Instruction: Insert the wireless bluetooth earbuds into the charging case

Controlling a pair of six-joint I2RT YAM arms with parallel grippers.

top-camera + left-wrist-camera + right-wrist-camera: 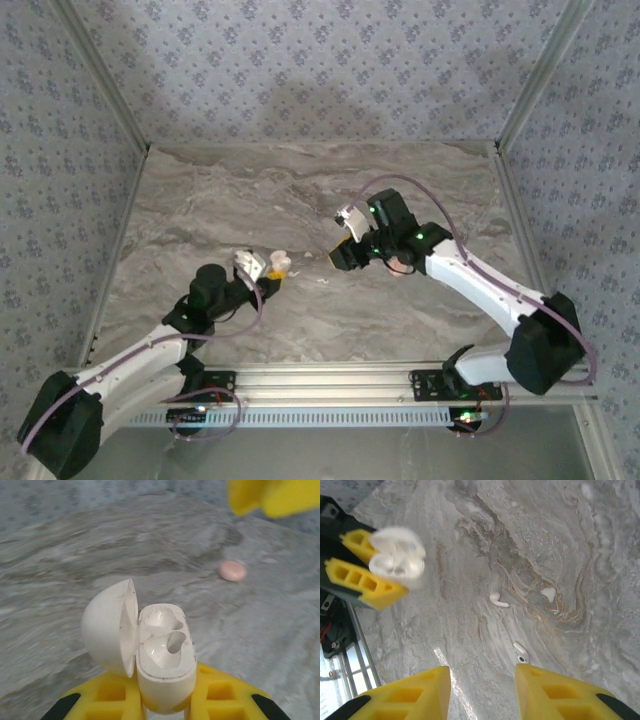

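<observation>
The white charging case (166,652) stands with its lid (107,627) swung open to the left and both sockets empty. My left gripper (165,702) is shut on the case's lower body, and the held case (397,557) hangs at the upper left in the right wrist view. Two white earbuds lie apart on the marble: one (496,599) mid-table, the other (521,653) just beyond my right finger. My right gripper (482,690) hovers open above them with nothing between its fingers. From above, the case (275,262) sits a short way left of the right gripper (338,257).
A pink round disc (232,571) lies on the marble table (250,190) beyond the case, partly under the right arm (400,264). Patterned walls close in the back and both sides. The aluminium rail (330,378) runs along the near edge.
</observation>
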